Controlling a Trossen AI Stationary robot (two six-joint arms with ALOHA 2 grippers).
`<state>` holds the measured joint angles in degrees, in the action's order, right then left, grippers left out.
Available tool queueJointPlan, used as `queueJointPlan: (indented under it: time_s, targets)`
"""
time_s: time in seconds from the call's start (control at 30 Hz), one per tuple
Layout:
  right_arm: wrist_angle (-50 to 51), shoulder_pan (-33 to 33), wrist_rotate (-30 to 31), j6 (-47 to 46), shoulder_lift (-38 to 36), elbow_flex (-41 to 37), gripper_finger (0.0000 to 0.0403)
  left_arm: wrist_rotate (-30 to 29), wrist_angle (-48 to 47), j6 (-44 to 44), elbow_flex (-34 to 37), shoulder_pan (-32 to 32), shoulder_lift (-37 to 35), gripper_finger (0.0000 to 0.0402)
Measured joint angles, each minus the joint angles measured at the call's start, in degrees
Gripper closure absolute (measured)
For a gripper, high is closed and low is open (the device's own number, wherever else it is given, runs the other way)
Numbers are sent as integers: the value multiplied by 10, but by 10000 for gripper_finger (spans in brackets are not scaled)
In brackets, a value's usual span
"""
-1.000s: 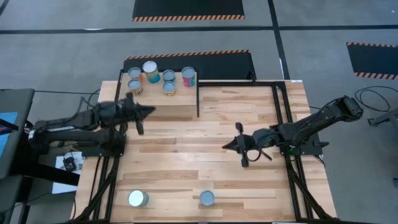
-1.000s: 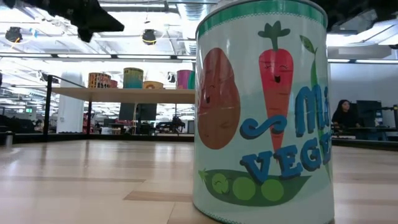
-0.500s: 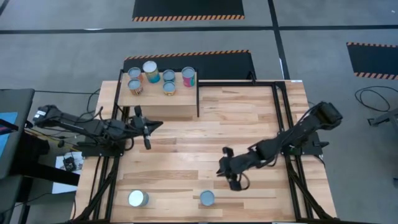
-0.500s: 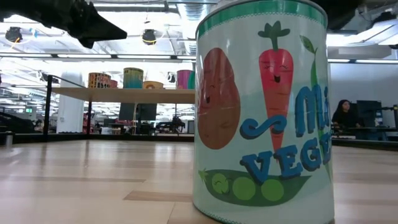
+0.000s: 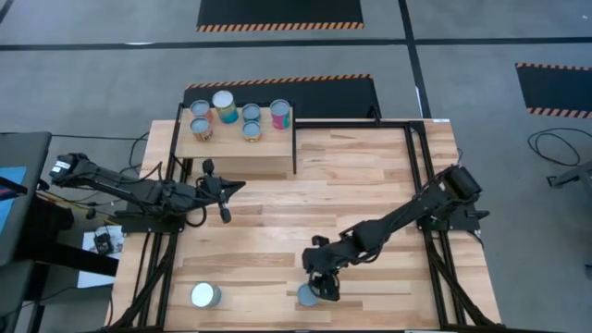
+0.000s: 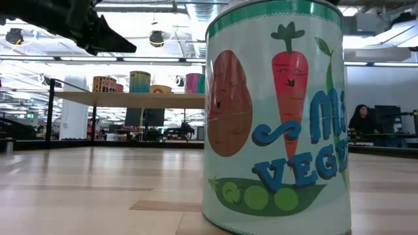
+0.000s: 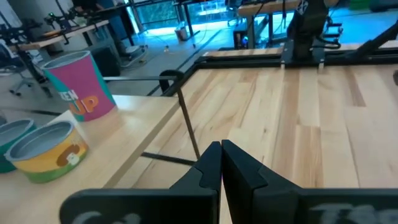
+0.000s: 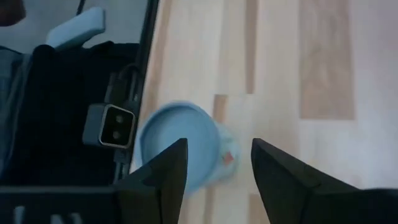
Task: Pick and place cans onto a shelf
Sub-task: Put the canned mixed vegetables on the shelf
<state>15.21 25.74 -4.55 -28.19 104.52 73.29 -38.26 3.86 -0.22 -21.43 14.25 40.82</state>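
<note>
Several cans (image 5: 227,115) stand on the light-wood shelf (image 5: 268,157) at the table's far left; the left wrist view shows a pink one (image 7: 84,87) and a yellow one (image 7: 46,149). A blue-topped can (image 5: 304,297) with a vegetable label (image 6: 274,117) stands by the near edge. A whitish-topped can (image 5: 204,295) stands to its left. My right gripper (image 5: 319,280) is open just above and beside the blue-topped can (image 8: 180,146), with a finger (image 8: 163,171) over its top. My left gripper (image 5: 236,188) is shut and empty near the shelf's front edge.
The shelf's black frame post (image 7: 186,124) stands just ahead of my left gripper. The low camera (image 8: 112,124) sits at the near edge beside the blue-topped can. Bare plank tabletop (image 5: 370,176) lies between the arms.
My right gripper has swung from the table's middle right toward the near edge and left, coming down over the blue-topped can. My left gripper has drawn a little away from the shelf, toward the right and near side. No can has moved.
</note>
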Motion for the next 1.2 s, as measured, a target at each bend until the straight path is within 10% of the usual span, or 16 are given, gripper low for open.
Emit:
queueJointPlan:
  time_s: [1.2]
  targets:
    - [-5,-23,-43,57,68,19,396,4,4,-26,0,0,34,400]
